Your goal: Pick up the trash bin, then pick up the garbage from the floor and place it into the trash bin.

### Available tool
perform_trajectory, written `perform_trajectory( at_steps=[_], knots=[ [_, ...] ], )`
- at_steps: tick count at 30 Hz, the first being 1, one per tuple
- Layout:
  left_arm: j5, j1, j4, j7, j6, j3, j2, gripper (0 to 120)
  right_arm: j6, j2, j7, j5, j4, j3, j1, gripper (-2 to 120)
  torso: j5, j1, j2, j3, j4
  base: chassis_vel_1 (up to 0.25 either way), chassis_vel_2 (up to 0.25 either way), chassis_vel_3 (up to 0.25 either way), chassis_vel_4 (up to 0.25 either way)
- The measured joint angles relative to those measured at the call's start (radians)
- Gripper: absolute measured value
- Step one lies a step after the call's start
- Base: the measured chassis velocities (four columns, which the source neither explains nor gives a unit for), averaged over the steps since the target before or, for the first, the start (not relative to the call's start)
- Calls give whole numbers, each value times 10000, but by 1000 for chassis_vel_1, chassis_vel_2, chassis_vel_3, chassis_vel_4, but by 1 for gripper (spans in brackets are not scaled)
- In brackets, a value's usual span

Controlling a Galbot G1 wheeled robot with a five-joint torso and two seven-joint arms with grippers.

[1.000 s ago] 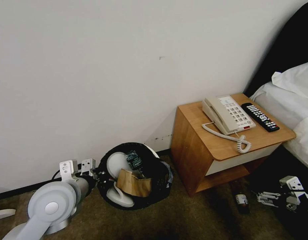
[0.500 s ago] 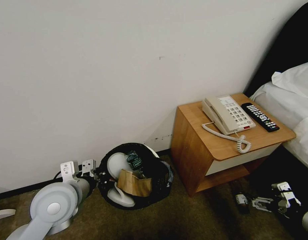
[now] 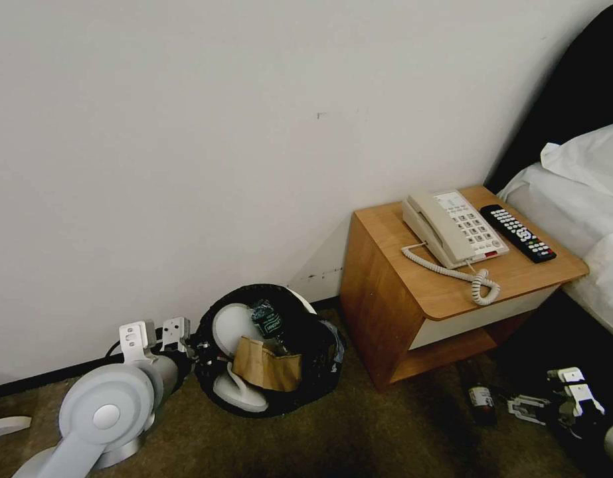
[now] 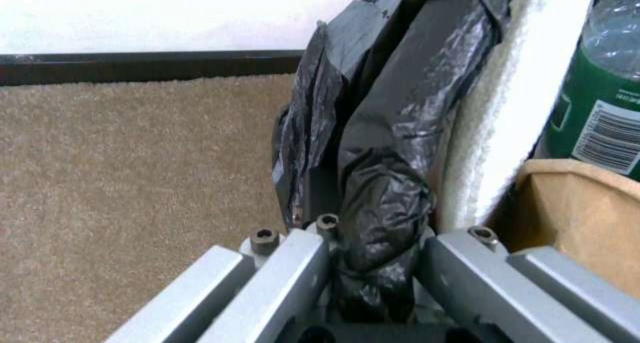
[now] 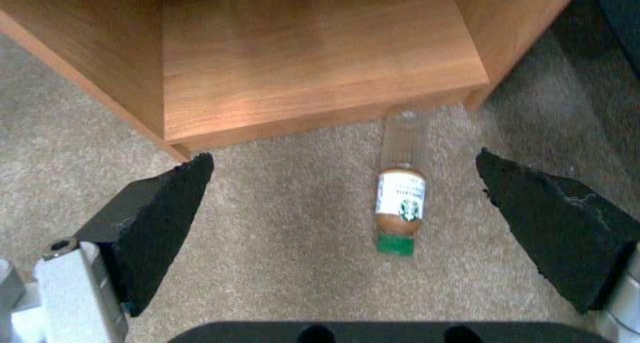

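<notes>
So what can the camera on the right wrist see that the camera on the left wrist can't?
The right wrist view has a bottle with a green cap lying on the carpet, the wooden nightstand, and the open right gripper around nothing. The left wrist view has the trash bin with its black bag pinched by the left gripper, plus a white slipper, a green bottle and brown cardboard inside. Both have carpet.

white wall, brown carpet, wooden nightstand
</notes>
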Motion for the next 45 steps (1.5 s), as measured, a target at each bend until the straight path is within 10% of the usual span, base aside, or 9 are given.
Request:
perform_trajectory(
  at_steps=[45],
  knots=[
    [145, -16, 255, 98, 0, 26, -143, 0, -895, -739, 3290, 2097, -1853, -2370, 2015, 100, 0, 0, 0, 0, 1, 0, 0, 0, 0]
  ],
)
